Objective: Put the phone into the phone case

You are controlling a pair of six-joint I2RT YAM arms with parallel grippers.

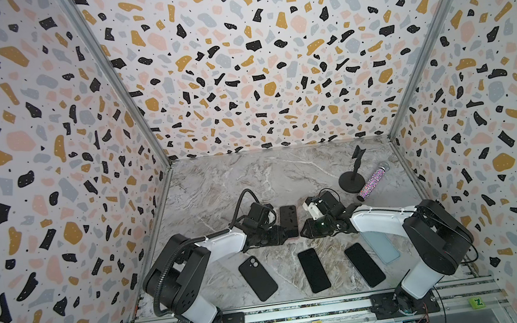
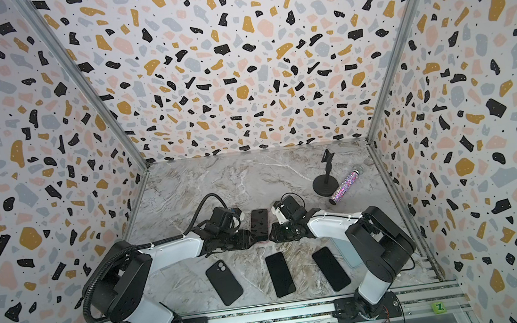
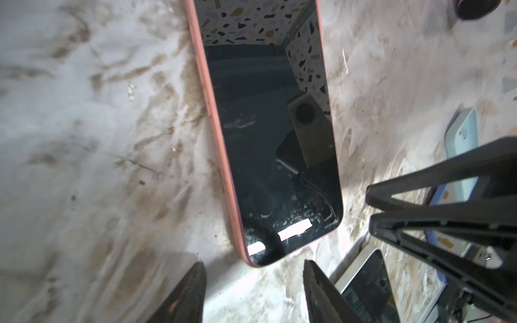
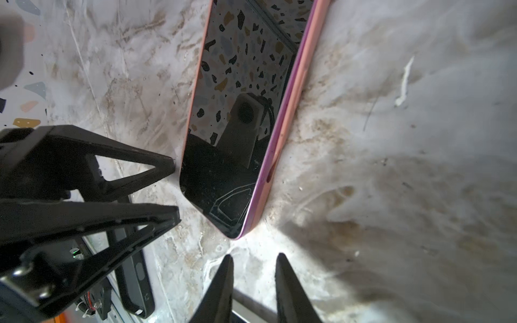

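The phone (image 1: 289, 220) (image 2: 260, 224) lies face up on the marble table, its black screen (image 3: 274, 139) (image 4: 237, 125) framed by the rim of the pink phone case (image 3: 212, 112) (image 4: 291, 106). My left gripper (image 3: 253, 263) (image 1: 282, 235) is open just off the phone's near left corner, with only bare table between its fingers. My right gripper (image 4: 255, 255) (image 1: 306, 230) is open a smaller way at the near right corner, also holding nothing. Neither gripper touches the phone. Each wrist view shows the other arm's gripper beside the phone's near end.
Nearer the front lie a black case with a camera hole (image 1: 258, 278), two black phones (image 1: 314, 270) (image 1: 364, 265) and a pale blue case (image 1: 382, 249) partly under the right arm. A black stand (image 1: 351, 179) and a glitter tube (image 1: 372, 182) sit at the back right.
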